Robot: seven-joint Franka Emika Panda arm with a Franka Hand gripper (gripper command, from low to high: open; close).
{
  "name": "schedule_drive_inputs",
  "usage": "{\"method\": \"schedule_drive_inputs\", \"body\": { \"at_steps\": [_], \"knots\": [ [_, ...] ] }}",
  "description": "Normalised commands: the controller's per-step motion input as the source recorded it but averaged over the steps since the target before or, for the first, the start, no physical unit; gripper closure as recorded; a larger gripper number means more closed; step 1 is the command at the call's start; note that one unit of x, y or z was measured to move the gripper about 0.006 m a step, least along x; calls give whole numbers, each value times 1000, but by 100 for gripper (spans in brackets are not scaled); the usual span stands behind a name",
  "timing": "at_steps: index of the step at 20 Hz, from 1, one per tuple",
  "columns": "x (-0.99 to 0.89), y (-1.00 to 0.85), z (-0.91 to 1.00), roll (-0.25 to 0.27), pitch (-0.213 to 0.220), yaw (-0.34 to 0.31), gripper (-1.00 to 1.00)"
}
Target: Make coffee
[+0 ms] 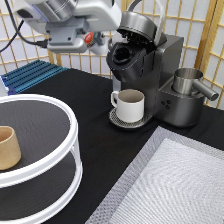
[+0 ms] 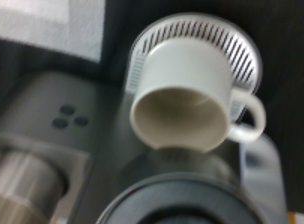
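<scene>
My gripper [image 1: 95,44] hangs at the exterior view's top, just left of the dark coffee machine [image 1: 165,65], whose lid [image 1: 136,22] stands open over the round pod holder [image 1: 121,54]. No coffee pod shows between the fingers, and the gripper is shut. A white mug with a handle [image 1: 130,105] stands empty on the machine's drip tray [image 1: 120,121]. The wrist view looks down on the mug [image 2: 183,105], the slotted drip tray [image 2: 235,45] and the rim of the pod holder [image 2: 186,205].
A tan handleless cup [image 1: 7,147] stands on a white two-tier round shelf [image 1: 60,165] at the exterior view's left. A metal container [image 1: 187,80] sits on the machine's right side. A grey mat [image 1: 170,185] covers the bottom right. A blue rack [image 1: 30,75] lies behind.
</scene>
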Motion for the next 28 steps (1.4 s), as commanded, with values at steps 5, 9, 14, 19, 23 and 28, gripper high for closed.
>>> {"method": "schedule_drive_inputs", "body": {
  "at_steps": [5,9,14,19,23,28],
  "knots": [
    [410,325,413,126,-8,-3,100],
    [52,225,-42,60,2,-3,100],
    [13,275,-206,3,26,-16,100],
    [175,305,-18,0,22,-5,100],
    [106,234,-26,-3,13,-21,100],
    [232,32,-101,0,14,-45,100]
  ]
}}
